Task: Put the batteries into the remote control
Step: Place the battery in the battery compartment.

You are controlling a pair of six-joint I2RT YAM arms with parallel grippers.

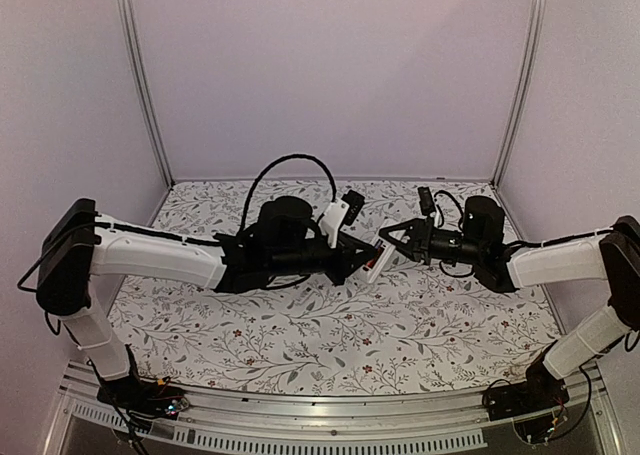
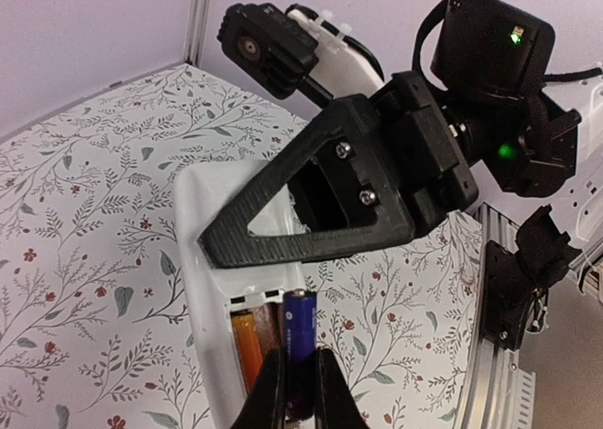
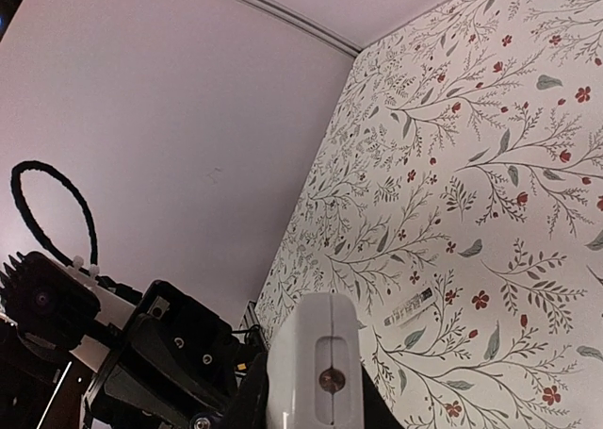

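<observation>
The white remote control (image 2: 202, 259) is held above the table between both grippers, its back compartment open. It also shows in the top view (image 1: 376, 261) and end-on in the right wrist view (image 3: 314, 354). The orange-red battery (image 2: 247, 347) lies in the compartment's left slot. My left gripper (image 2: 301, 396) is shut on the dark blue battery (image 2: 301, 335), whose tip sits at the top end of the right slot. My right gripper (image 3: 316, 405) is shut on the remote; one of its fingers (image 2: 311, 217) crosses the remote's upper part. The two grippers (image 1: 357, 263) (image 1: 393, 241) nearly touch.
The floral tabletop (image 1: 330, 335) lies under the arms, with pale walls and metal posts (image 1: 145, 85) around it. A black cable loop (image 1: 290, 165) rises over the left wrist. A small barcode sticker (image 3: 413, 306) lies on the table.
</observation>
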